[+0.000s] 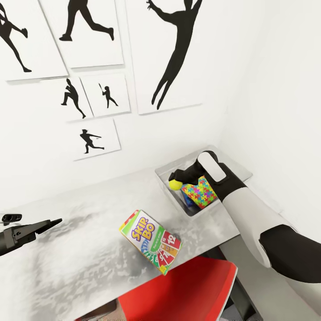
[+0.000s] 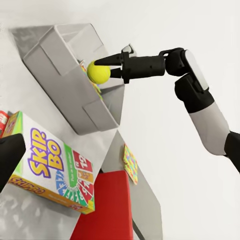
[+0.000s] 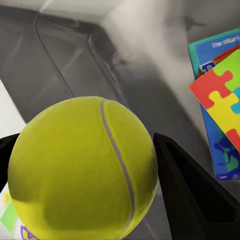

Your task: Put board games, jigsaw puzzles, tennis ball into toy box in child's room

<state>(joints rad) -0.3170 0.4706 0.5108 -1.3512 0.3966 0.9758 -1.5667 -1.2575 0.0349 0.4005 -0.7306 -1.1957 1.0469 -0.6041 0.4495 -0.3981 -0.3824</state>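
The yellow-green tennis ball (image 1: 174,183) (image 2: 98,72) (image 3: 82,170) hangs over the toy box (image 1: 166,173) (image 2: 60,70), just inside its near rim. My right gripper (image 1: 178,178) (image 2: 106,66) is shut on it, with a dark finger (image 3: 192,195) at each side. A jigsaw puzzle (image 1: 201,192) (image 3: 225,95) leans inside the box over a blue board game (image 3: 212,145). The Skip-Bo board game (image 1: 150,240) (image 2: 50,165) lies on the table (image 1: 80,249) near its front edge. My left gripper (image 1: 52,222) hovers open over the table's left end, nothing in it.
A red chair (image 1: 183,290) (image 2: 107,210) is tucked under the table's front edge below the Skip-Bo box. A second jigsaw puzzle (image 2: 131,162) lies on a lower grey surface beside the chair. White walls with black player prints (image 1: 178,53) close the corner behind the toy box.
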